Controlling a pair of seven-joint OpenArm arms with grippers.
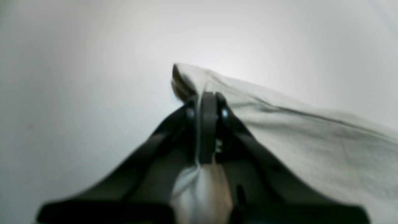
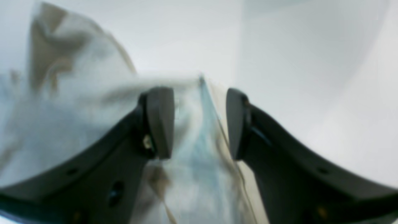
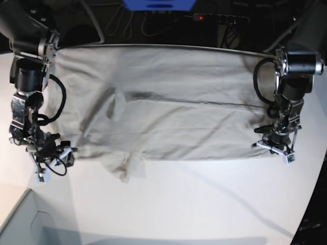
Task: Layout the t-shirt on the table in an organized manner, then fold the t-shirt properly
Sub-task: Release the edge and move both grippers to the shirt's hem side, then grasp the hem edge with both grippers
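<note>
The light grey-beige t-shirt (image 3: 168,107) lies spread wide across the back half of the white table (image 3: 204,204), with creases and a small flap hanging at its front left. In the base view my left gripper (image 3: 272,145) sits at the shirt's front right corner. The left wrist view shows this gripper (image 1: 206,99) shut on a pinch of the t-shirt (image 1: 311,140). At the shirt's front left corner my right gripper (image 3: 62,152) is low. Its fingers (image 2: 160,121) stand apart in the right wrist view, so the right gripper (image 2: 199,121) is open, with an edge of the t-shirt (image 2: 62,124) between them.
A pale grey box corner (image 3: 20,224) juts in at the front left. Behind the table's curved back edge lie cables, a power strip (image 3: 219,18) and a blue object (image 3: 158,4). Bare white tabletop (image 1: 77,77) stretches in front of the shirt.
</note>
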